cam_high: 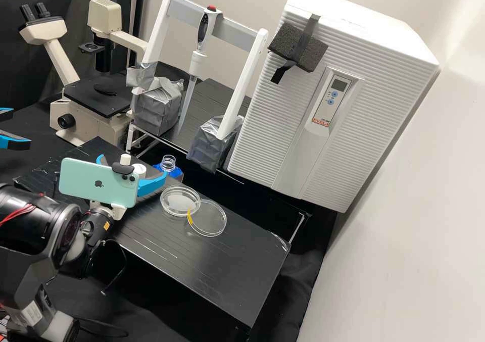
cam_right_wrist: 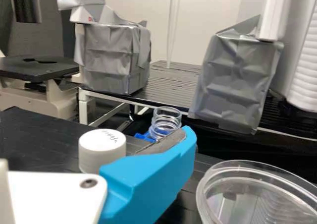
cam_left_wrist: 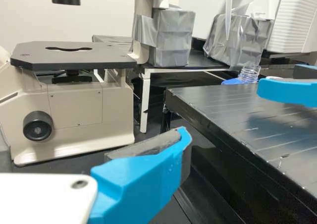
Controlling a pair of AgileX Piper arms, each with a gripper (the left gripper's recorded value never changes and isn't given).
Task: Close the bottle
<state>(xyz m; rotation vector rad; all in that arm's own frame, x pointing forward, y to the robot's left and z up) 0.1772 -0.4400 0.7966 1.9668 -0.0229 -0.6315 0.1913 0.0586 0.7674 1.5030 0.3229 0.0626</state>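
Bottle [cam_high: 168, 162] upright, mouth up, uncapped.
Cap [cam_right_wrist: 102, 149] print unreadable; right gripper [cam_high: 131, 169] parted, cap by one finger; left gripper [cam_high: 20, 127] parted.

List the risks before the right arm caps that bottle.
1. The white cap stands loose between the open right gripper's fingers; a skewed grasp could tip it.
2. The open bottle stands close beyond; a finger might knock it over.
3. Two petri dishes lie nearby; a swing might sweep them.
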